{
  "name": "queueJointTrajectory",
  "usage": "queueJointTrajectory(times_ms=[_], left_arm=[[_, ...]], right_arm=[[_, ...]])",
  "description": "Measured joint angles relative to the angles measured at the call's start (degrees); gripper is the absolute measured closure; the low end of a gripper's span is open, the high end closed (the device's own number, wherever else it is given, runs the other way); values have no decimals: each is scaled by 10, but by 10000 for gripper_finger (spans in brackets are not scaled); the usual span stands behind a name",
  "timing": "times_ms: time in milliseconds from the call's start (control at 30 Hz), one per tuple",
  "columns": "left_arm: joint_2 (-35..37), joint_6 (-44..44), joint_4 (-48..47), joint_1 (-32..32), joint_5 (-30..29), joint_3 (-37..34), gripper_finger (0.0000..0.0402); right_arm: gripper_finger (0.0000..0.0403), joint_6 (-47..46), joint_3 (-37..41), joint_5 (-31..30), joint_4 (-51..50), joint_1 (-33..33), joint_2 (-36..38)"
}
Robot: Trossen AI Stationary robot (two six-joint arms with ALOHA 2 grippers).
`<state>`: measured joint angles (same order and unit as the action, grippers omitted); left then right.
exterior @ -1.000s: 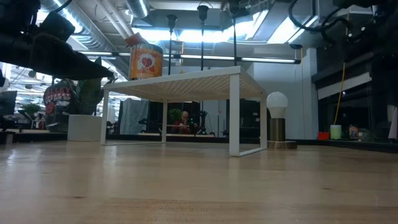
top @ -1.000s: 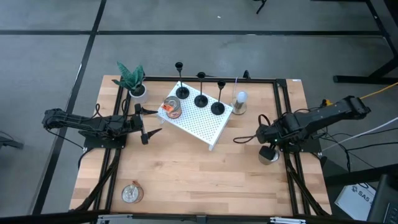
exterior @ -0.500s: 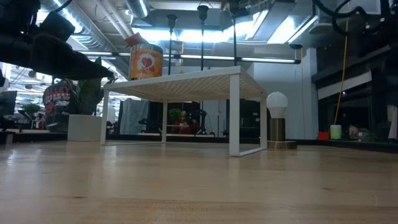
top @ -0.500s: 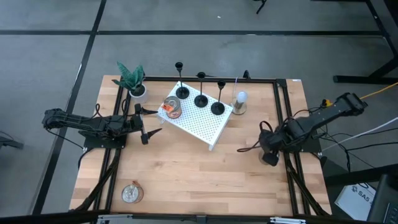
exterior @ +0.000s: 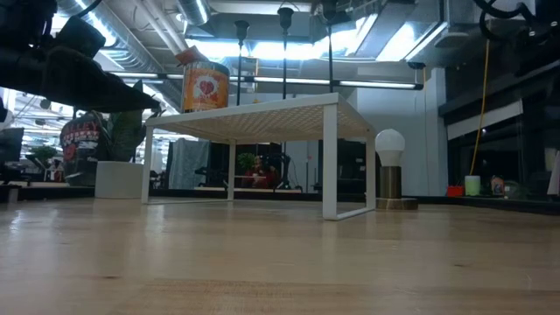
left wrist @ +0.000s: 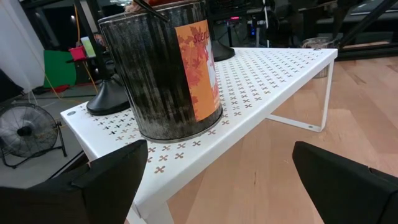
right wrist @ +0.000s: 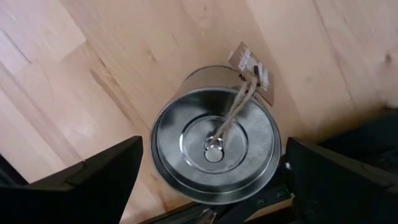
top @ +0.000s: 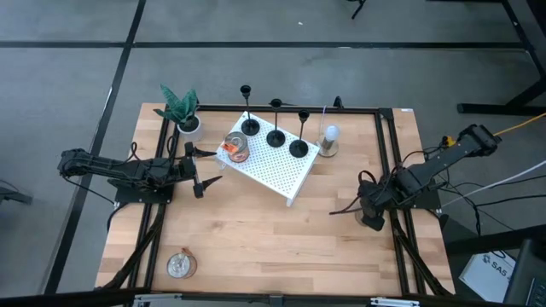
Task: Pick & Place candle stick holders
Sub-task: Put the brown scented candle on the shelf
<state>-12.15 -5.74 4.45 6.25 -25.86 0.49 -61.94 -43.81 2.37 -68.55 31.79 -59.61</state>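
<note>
Three candle stick holders (top: 275, 136) stand on the rack (top: 281, 169).

One camera looks straight down on my table (top: 256, 230); another sits level at tabletop height. Both share the white shelf (top: 277, 162), seen close by my left wrist camera.

Three black candle stick holders (top: 275, 136) upright in a row on the white perforated shelf (top: 281, 168), beside an orange-labelled tin (top: 236, 148)

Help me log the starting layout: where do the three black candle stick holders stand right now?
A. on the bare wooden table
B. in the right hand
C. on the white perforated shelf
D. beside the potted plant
C: the candle stick holders stand in a row on the white perforated shelf.
</note>
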Motion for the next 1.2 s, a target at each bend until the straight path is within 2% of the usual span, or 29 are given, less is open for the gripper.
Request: queueJointTrajectory(times_ms=[300,933,1200], left_arm=[[0,0,0,0,0,0,1],[0,0,0,0,0,0,1],[0,0,0,0,0,0,1]], right_arm=[[3,4,0,0,1,17,-5],[3,9,2,2,9,18,-91],[3,10,91,2,126,17,-85]])
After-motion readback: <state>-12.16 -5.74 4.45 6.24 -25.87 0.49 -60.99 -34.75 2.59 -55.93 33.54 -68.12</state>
